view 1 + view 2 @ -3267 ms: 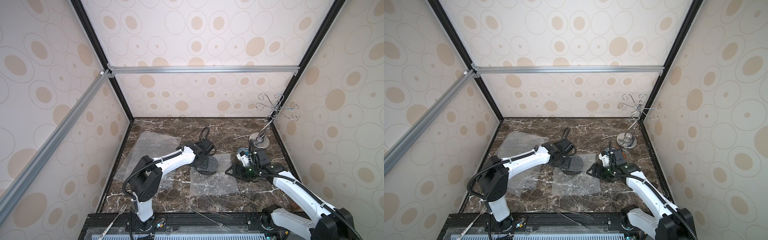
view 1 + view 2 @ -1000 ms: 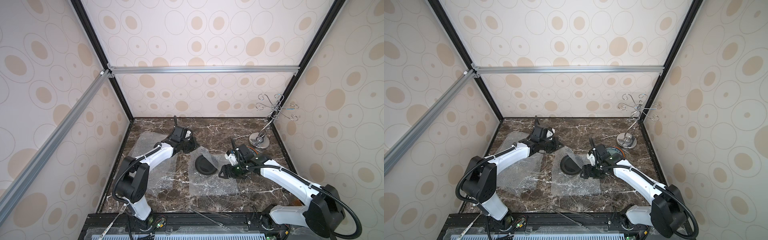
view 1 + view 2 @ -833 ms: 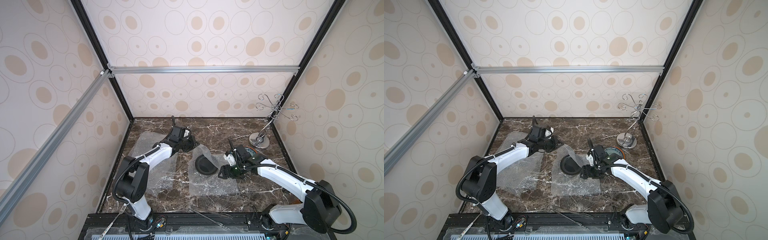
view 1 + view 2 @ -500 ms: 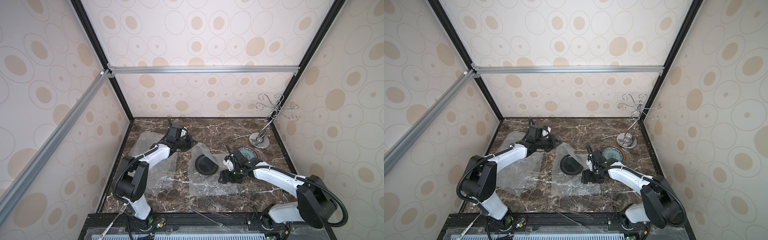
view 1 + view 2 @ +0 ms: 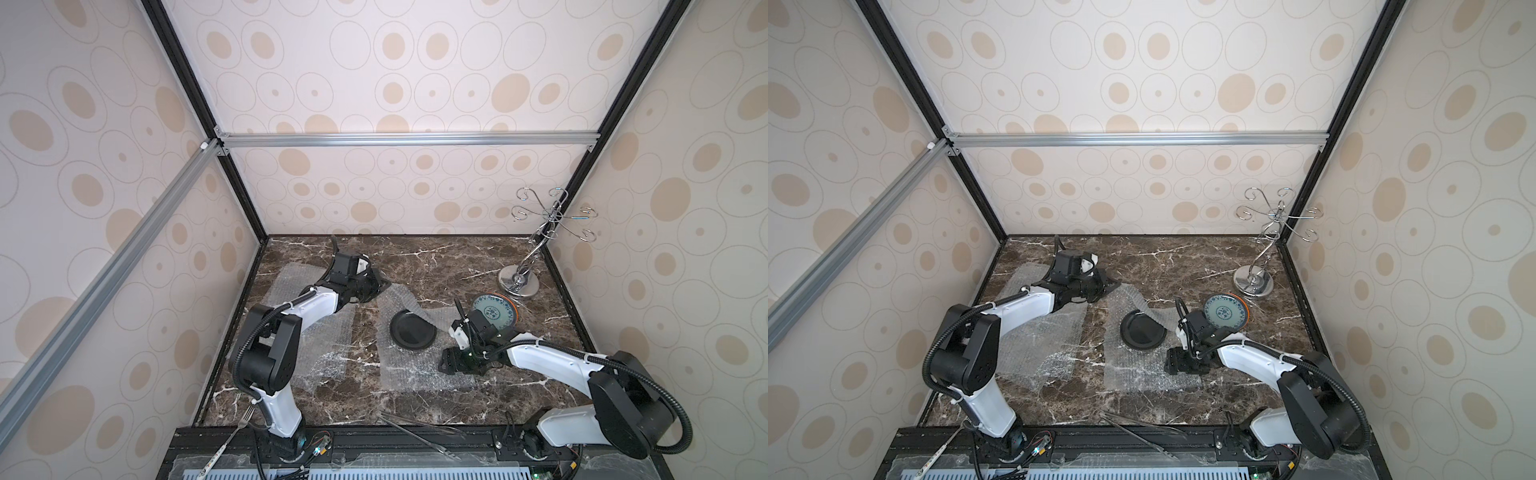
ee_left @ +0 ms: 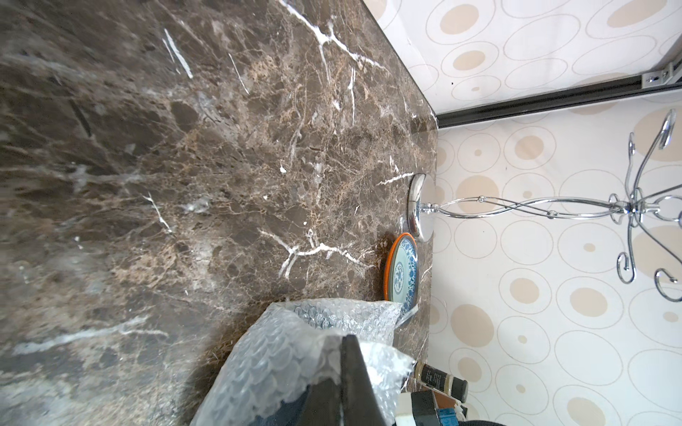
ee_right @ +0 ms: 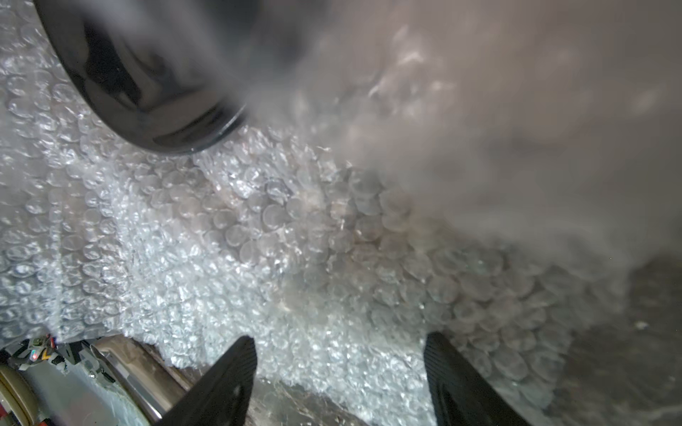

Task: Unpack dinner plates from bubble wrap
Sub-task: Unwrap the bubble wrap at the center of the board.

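Two jobs here: left gripper (image 5: 380,286) pinches bubble wrap (image 5: 409,372) at eleven o'clock of the black plate (image 5: 412,331) to peel it, right gripper (image 5: 449,368) hovers open at four, probably to pin it.

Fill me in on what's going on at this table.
Two robot arms are unwrapping plates. The left gripper is shut on the far corner of the middle bubble wrap sheet. The black plate lies uncovered on that sheet. The right gripper is open and holds nothing, low over the sheet's near right part. The patterned plate sits stacked on the orange plate, beside the wire stand.
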`<state>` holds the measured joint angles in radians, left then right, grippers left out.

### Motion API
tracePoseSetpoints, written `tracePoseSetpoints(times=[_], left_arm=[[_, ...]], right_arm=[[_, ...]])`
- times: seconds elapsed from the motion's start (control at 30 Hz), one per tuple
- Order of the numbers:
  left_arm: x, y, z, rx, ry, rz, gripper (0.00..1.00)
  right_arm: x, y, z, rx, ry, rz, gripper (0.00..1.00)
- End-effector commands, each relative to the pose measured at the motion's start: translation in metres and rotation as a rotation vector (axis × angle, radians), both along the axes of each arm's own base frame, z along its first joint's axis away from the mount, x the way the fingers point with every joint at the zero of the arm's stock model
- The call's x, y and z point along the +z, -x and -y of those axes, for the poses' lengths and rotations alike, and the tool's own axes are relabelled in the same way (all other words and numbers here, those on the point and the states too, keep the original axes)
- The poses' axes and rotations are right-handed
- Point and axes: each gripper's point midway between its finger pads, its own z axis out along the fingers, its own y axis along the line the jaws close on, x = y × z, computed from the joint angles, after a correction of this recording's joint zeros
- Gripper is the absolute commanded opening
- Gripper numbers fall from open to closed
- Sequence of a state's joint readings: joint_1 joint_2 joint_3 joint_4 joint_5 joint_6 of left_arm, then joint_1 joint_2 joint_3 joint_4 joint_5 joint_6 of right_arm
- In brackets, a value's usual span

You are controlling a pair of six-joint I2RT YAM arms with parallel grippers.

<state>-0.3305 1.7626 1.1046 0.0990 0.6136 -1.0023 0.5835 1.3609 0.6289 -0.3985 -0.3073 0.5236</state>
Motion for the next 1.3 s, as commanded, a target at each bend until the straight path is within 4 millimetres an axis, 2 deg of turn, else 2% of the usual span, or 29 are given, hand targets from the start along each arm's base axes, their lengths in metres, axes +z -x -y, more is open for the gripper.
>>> tracePoseSetpoints(times=[0.0,0.23,0.7,1.0,1.23,1.27], left_arm=[[-0.001,-0.012,-0.005,0.013,0.023,-0.001,0.00],[-0.009,-0.028,-0.012,0.030,0.009,-0.011,0.00],[-0.025,-0.047,-0.050,0.124,-0.055,-0.021,0.00],[-0.034,-0.054,-0.057,0.133,-0.091,-0.032,0.00],[-0.025,-0.056,-0.053,0.126,-0.065,-0.015,0.00],[-0.022,-0.056,-0.054,0.125,-0.064,-0.010,0.03]], right_arm=[[-0.014,0.012,0.008,-0.018,0.029,-0.036,0.75],[-0.016,0.017,0.011,-0.020,0.034,-0.042,0.75],[-0.018,0.020,0.013,-0.022,0.041,-0.050,0.75],[-0.017,0.021,0.014,-0.024,0.036,-0.049,0.75],[-0.012,0.023,0.017,-0.031,0.037,-0.040,0.75],[-0.011,0.023,0.017,-0.030,0.037,-0.039,0.75]])
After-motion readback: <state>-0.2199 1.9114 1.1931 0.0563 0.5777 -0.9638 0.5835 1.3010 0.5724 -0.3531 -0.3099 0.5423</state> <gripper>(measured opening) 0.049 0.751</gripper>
